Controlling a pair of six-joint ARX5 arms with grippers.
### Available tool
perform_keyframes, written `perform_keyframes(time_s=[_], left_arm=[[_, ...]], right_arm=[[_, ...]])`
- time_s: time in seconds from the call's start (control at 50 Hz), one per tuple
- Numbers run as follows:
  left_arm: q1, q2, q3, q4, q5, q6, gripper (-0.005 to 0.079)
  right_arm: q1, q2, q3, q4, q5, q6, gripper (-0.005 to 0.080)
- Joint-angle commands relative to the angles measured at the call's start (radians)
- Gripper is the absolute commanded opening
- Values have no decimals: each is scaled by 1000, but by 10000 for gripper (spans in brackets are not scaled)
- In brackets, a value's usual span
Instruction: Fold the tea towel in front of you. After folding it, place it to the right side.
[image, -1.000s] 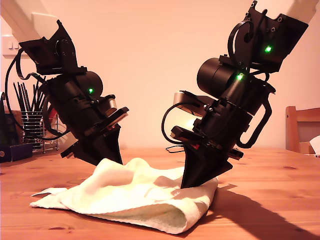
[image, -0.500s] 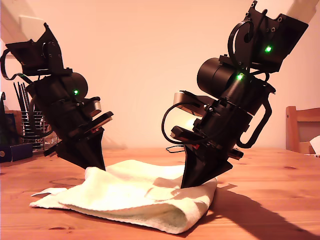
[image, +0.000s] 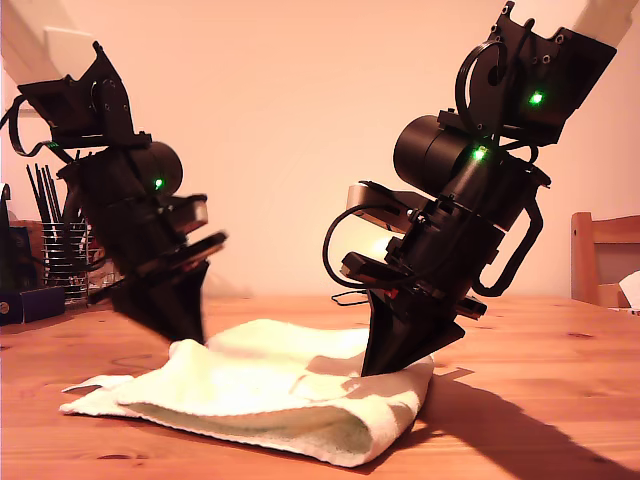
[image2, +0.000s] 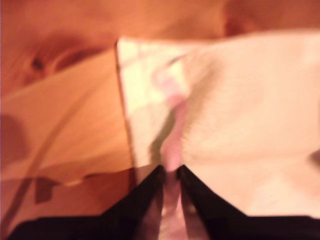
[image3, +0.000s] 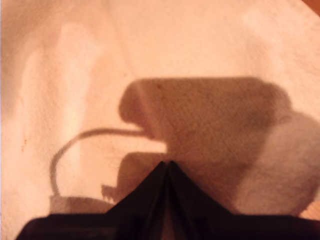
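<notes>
The cream tea towel (image: 280, 400) lies crumpled and partly doubled over on the wooden table (image: 560, 420). My first gripper (image: 188, 338) is at the towel's raised edge on the exterior view's left. In the first wrist view, my first gripper (image2: 170, 167) is shut on a pinch of the tea towel (image2: 240, 100), beside a pink-patterned corner and bare wood. My second gripper (image: 375, 372) stands tip-down on the towel toward the exterior view's right. Up close, my second gripper (image3: 167, 164) is shut, its tips meeting on the flat tea towel (image3: 200, 60) with no cloth visible between them.
A wire holder with black utensils (image: 60, 250) and a dark blue object (image: 25, 303) stand at the back on the exterior view's left. A wooden chair (image: 600, 260) is behind the table on that view's right.
My first gripper has pulled the towel's raised fold toward the exterior view's left and lower. The hump in the cloth has flattened. My second gripper has not moved.
</notes>
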Motion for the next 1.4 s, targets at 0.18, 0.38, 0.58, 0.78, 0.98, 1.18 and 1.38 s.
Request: perform_keyframes(time_s=[0.18,0.38,0.58,0.78,0.98,1.18,1.38], left_arm=[[14,-48,41,-3,-73,26,170],[-6,-108,52,-66,73,-19,165],[-75,-108,51,-89,179,-27,84],[-143,-106,48,-109,157,-26,-23],[-161,-103,42,-124,132,-27,-24],[-168,-73,-19,-80,128,-27,-24],[-181,-73,-79,-36,117,-27,-24]], right_arm=[[5,31,-35,-10,2,-2,-13],[3,31,-18,41,-11,28,-12],[2,31,42,39,-42,27,-12],[-16,31,96,18,-51,23,-12],[-59,31,105,11,-38,-28,-13],[-99,31,105,31,-40,-29,-13],[-108,35,105,43,-53,-33,-13]])
